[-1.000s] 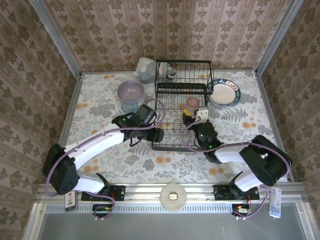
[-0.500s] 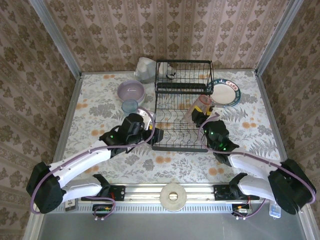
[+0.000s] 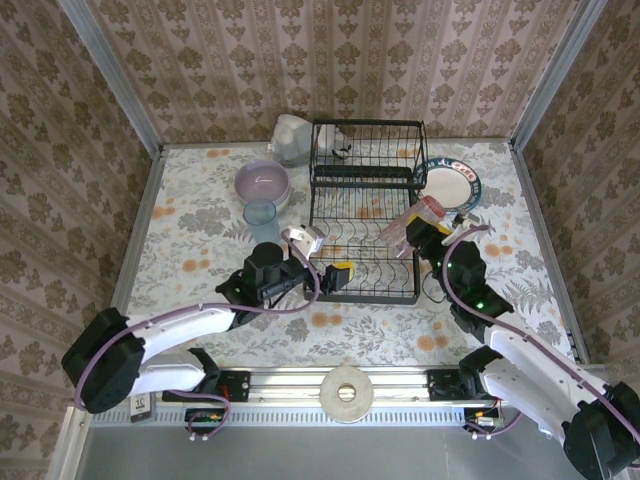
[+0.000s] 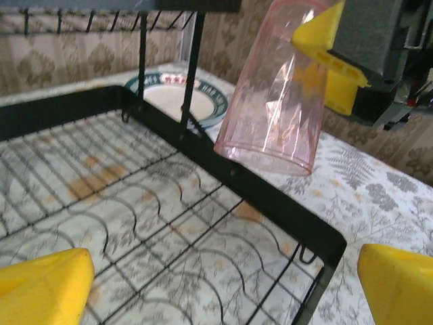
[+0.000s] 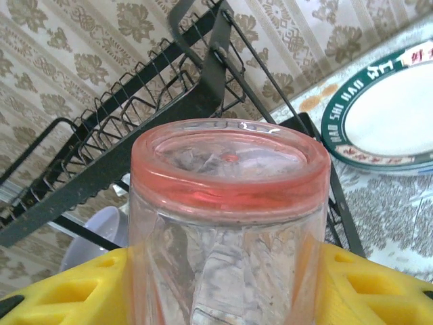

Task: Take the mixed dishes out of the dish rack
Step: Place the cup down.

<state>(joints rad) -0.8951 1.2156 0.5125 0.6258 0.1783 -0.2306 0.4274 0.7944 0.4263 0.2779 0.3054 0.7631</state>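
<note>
Tumbler (image 4: pixel 274 95) clasped in right hand (image 5: pixel 226 284), left hand (image 4: pixel 220 288) spread

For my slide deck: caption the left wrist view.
Pink tumbler, held tilted in the right gripper's yellow fingers, hangs over the black dish rack's edge, a patterned plate beyond.

Soft, even light is falling from overhead in the top view, casting only faint, short shadows under the arms and beneath the dish rack (image 3: pixel 366 124) onto the table (image 3: pixel 200 225); detail there is reading crisp. In the left wrist view the yellow fingertips (image 4: pixel 40 288) in the lower corners are blurring out of focus, while the pink tumbler (image 4: pixel 274 101) is catching pale streaks of glare. In the right wrist view the tumbler's rim is glinting at centre, the yellow pads (image 5: pixel 74 288) along the lower edge are looking soft, and the patterned plate (image 5: pixel 399 115) at right is washing towards white
</note>
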